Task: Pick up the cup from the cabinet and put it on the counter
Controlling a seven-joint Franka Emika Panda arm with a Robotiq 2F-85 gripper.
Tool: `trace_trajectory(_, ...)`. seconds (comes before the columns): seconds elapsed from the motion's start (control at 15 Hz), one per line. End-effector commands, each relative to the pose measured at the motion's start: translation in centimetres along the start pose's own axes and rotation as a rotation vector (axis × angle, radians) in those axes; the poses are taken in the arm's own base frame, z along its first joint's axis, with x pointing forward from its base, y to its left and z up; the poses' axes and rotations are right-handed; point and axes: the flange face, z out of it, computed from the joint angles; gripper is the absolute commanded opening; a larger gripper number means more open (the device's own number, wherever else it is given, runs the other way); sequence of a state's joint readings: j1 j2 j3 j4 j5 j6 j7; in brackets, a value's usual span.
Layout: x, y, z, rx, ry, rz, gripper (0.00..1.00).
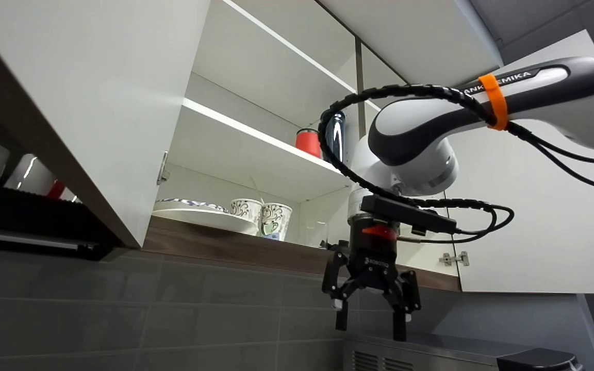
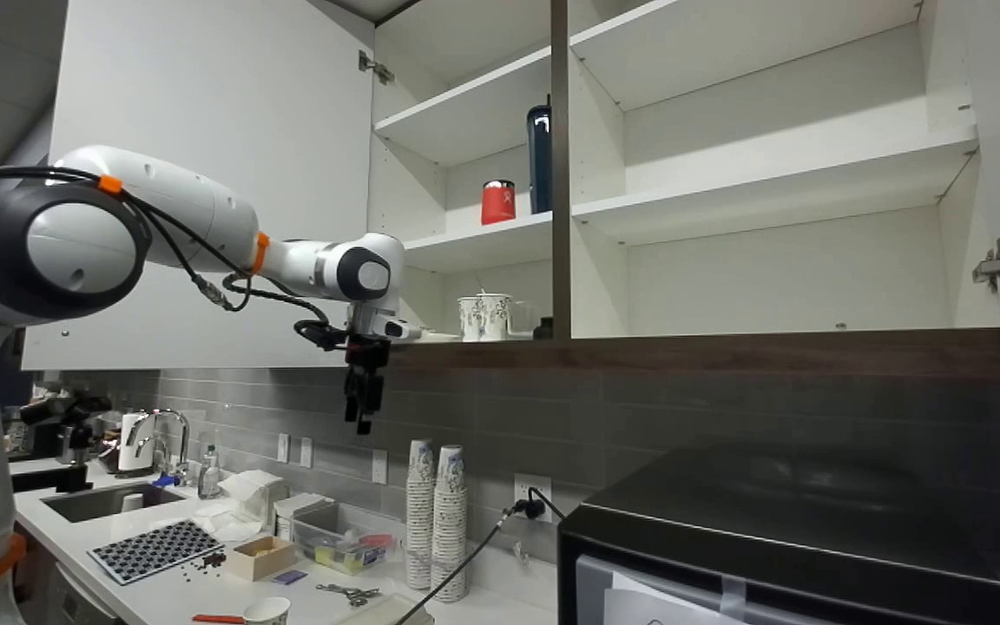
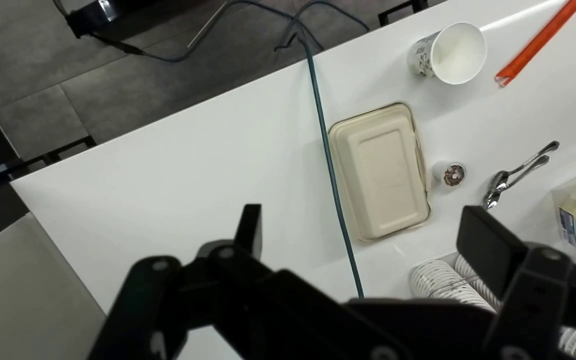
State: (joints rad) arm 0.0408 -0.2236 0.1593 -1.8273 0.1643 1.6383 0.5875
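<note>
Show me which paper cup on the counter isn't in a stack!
The patterned paper cup beside the orange-red strip: it stands alone, while the others there are nested in two tall stacks.

Cab. [image 2: 769, 269] wht (gripper [image 1: 370, 325] blk).

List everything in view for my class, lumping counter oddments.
cabinet: one, white, overhead
patterned cups: two, white, cabinet bottom
clear cup: one, colourless, cabinet bottom
plates: uncounted, white, cabinet bottom
red cup: one, red, cabinet shelf
bottle: one, navy, same shelf
mugs: uncounted, white-red, dark surface
appliance: one, black, below cabinet
counter: one, white, below
cup stacks: two, white, counter
paper cup: one, white, counter
carton: one, beige, counter
sink: one, grey, counter
oddments: uncounted, mixed, counter
arm: one, white-black, by cabinet
gripper: one, black, midair
</note>
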Motion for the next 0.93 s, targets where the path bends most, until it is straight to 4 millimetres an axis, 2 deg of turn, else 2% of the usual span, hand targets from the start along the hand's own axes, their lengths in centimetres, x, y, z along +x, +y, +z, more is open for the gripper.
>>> trace_trajectory(0.0,-0.8,-0.2,-3.1,0.084,0.015,-0.008,1.0)
trace_trajectory(0.33,-2.8,1.7,-14.9,0.267,0.247,0.029,1.0)
trace_trajectory(0.53,-3.1,2.7,-20.4,0.363,0.417,0.048,1.0)
trace_trajectory(0.67,-2.3,2.5,-22.7,0.438,0.533,0.065,1.0)
trace_trajectory(0.87,0.4,1.2,-24.5,0.558,0.713,0.08,1.0)
